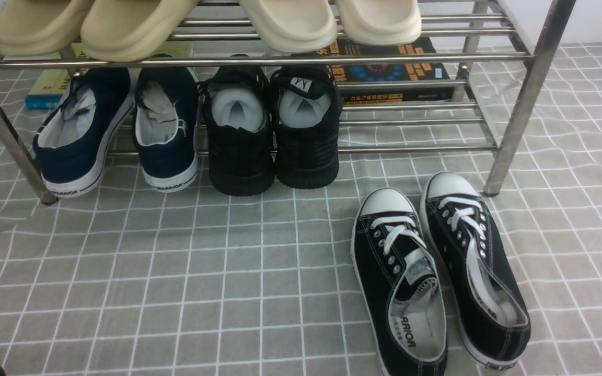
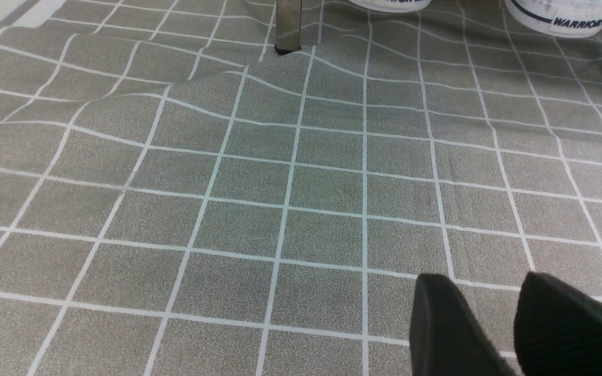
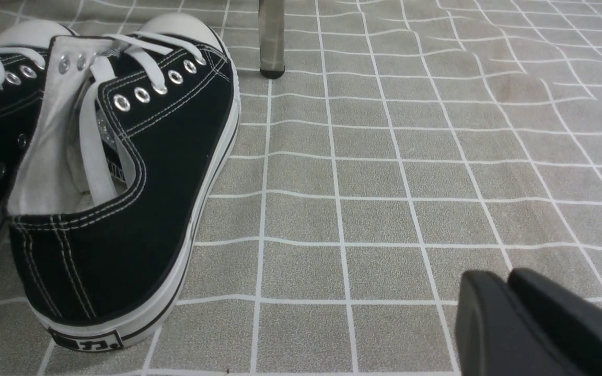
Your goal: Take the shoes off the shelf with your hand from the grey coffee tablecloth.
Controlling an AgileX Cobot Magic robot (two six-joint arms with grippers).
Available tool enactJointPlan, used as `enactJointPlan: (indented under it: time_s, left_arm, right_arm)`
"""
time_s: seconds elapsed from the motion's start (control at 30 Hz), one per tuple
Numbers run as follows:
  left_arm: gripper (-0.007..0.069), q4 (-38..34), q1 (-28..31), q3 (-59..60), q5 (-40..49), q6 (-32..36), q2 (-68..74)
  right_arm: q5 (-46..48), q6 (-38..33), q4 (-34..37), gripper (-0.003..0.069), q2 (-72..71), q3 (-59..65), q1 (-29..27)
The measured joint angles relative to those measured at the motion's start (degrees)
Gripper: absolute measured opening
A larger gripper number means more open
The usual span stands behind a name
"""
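Observation:
The pair of black canvas sneakers with white laces and toe caps lies on the grey grid tablecloth, in front of the steel shelf's right leg, toes toward the shelf. One sneaker fills the left side of the right wrist view, its heel closest. My right gripper is shut and empty, low over the cloth beside that heel. My left gripper is open and empty over bare cloth. Only a tip of my left gripper shows in the front view.
On the shelf's lower tier stand a navy white-soled pair and an all-black mesh pair. Beige slippers sit on the top tier. Books lie behind. A shelf leg and navy heels show ahead of the left gripper.

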Motion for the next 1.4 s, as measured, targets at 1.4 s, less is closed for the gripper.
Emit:
enactJointPlan:
  time_s: [1.4]
  left_arm:
    - [0.0240,0.0,0.0,0.0,0.0,0.0,0.0]
  right_arm:
    - [0.0,0.0,0.0,0.0130,0.0,0.0,0.0]
